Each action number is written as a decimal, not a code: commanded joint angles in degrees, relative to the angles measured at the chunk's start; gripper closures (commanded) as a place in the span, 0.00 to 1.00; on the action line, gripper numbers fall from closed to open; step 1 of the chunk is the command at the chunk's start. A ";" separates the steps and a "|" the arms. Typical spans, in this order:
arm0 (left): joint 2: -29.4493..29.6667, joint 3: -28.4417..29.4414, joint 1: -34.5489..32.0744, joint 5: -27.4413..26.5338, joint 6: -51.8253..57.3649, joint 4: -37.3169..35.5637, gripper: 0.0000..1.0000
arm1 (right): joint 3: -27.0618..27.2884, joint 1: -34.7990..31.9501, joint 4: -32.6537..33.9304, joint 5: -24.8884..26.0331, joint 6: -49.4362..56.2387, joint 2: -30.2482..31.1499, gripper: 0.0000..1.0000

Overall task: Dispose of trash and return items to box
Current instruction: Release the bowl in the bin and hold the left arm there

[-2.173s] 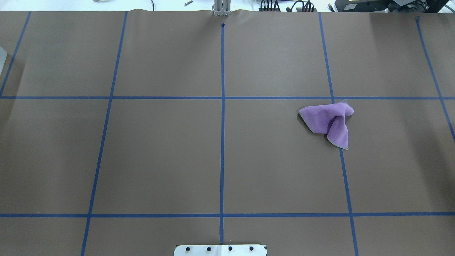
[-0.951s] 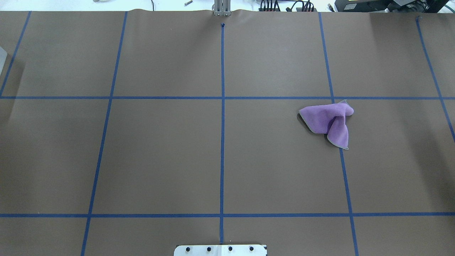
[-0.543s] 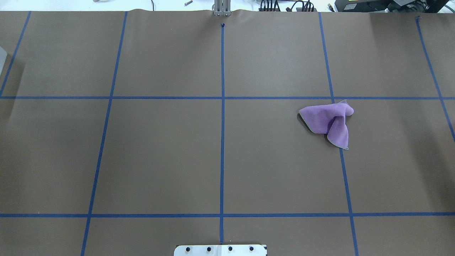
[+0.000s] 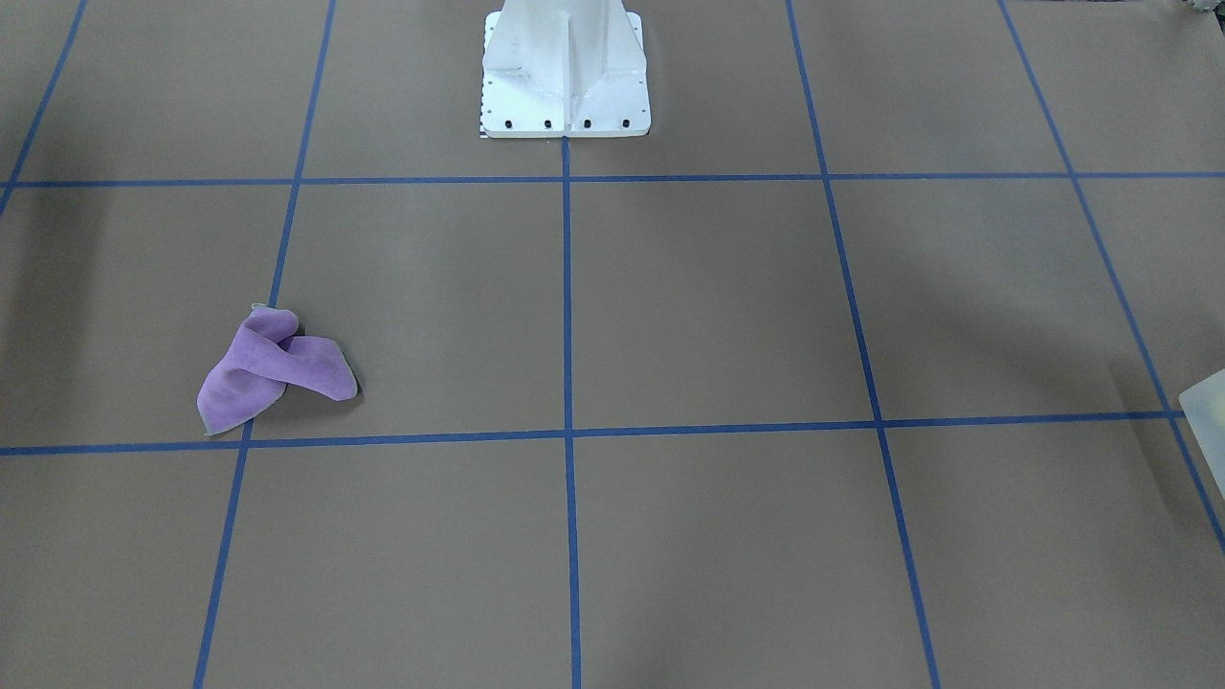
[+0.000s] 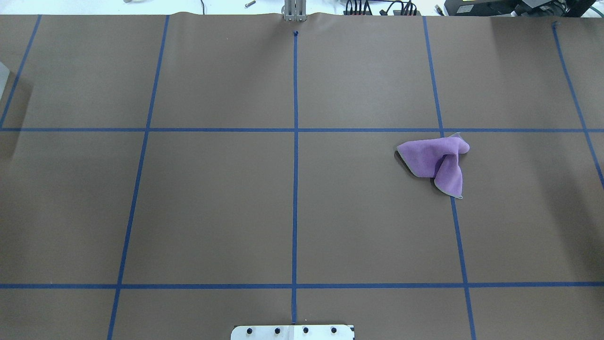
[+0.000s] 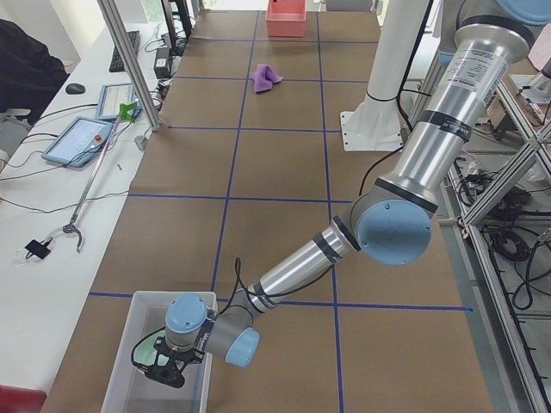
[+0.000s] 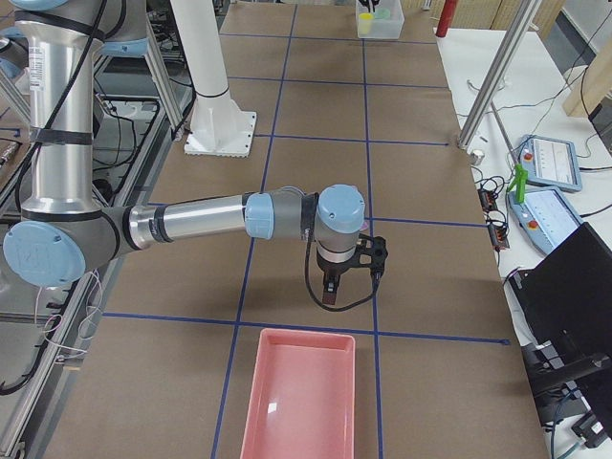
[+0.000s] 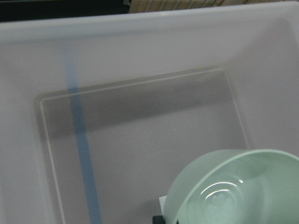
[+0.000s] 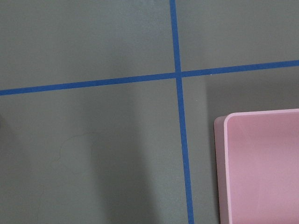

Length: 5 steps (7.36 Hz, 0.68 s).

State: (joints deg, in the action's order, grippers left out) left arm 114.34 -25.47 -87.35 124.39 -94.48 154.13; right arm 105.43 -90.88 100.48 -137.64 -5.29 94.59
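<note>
My left gripper reaches down into the pale translucent box at the table's left end. It holds the pale teal bowl just above the box floor. Only a dark bit of one finger shows in the left wrist view. A small yellow thing, likely the cup, sits in the far box in the exterior right view. My right gripper hangs over bare table just beyond the pink tray. It is open.
A crumpled purple cloth lies on the brown paper on the robot's right side; it also shows in the front view. The pink tray's corner shows in the right wrist view. The white robot base stands at mid-table.
</note>
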 commanded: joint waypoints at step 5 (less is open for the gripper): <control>0.18 -2.04 -4.74 6.90 4.12 -0.24 0.01 | -0.05 0.09 0.07 0.00 0.02 -0.02 0.00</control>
State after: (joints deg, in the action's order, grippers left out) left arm 114.47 -27.10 -90.23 129.14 -91.43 154.08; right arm 105.42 -90.83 100.55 -137.70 -5.27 94.64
